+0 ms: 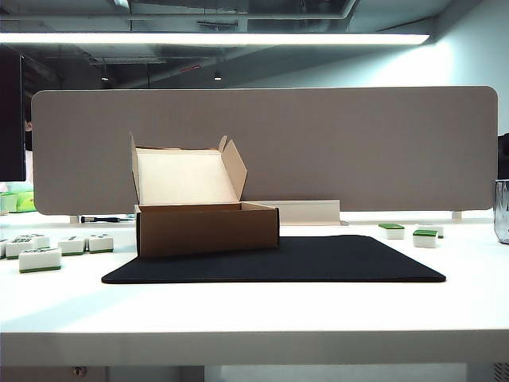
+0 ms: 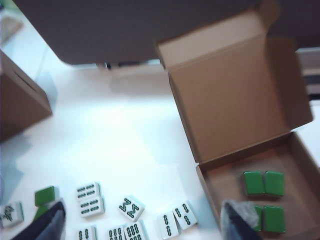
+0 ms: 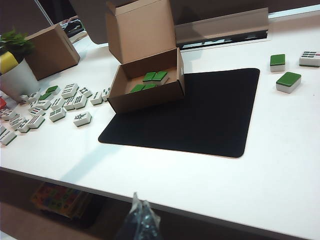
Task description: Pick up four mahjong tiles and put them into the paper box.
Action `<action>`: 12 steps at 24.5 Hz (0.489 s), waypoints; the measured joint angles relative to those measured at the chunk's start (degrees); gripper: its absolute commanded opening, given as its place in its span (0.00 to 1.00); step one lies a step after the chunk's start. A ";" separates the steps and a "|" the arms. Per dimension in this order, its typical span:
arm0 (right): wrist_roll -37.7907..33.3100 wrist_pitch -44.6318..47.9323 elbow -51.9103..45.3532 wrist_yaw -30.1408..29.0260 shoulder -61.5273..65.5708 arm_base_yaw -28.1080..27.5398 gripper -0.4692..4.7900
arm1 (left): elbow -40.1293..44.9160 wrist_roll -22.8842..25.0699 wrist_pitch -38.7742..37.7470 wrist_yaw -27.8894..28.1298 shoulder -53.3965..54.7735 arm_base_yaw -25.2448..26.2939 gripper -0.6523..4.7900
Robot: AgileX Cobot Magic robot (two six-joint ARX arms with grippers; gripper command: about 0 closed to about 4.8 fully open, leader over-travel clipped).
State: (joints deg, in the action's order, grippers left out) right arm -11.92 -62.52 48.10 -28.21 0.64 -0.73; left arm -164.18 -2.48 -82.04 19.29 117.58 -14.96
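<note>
The paper box (image 2: 235,100) stands open on the table with its lid flap up. It appears again in the exterior view (image 1: 207,229) and in the right wrist view (image 3: 150,95). Several green-backed mahjong tiles (image 2: 264,183) lie flat inside it, in two pairs (image 3: 149,81). One of them is partly hidden behind a finger (image 2: 239,224). My left gripper (image 2: 142,207) hangs open above the table beside the box, over white-faced tiles, with nothing between its fingers. My right gripper (image 3: 139,202) is shut and empty, out past the table's front edge.
White-faced tiles (image 2: 131,207) and a few green-backed ones (image 2: 46,195) lie scattered left of the box. A black mat (image 3: 200,110) lies under and right of the box. More tiles (image 3: 288,81) sit at far right. A second cardboard box (image 3: 52,50), a potted plant (image 3: 17,70) and a grey divider (image 1: 318,143) stand around.
</note>
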 measured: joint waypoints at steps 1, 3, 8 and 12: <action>0.00 -0.02 0.00 0.02 0.00 0.02 0.09 | 0.07 0.33 0.00 -0.02 -1.92 -0.20 0.85; 0.00 -0.31 0.00 0.02 0.00 0.02 0.09 | 0.15 0.48 0.00 -0.09 -4.68 -0.44 0.85; 0.00 -0.55 0.00 0.02 0.00 0.02 0.09 | 0.28 0.55 -0.02 -0.04 -8.70 -0.22 0.85; 0.00 -0.57 0.00 0.04 0.00 0.02 0.09 | 0.28 0.50 -0.04 -0.07 -11.93 -0.35 0.85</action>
State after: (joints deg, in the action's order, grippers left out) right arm -11.92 -63.09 48.10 -28.16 0.64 -0.71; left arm -163.89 -1.98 -82.08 19.22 105.65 -15.31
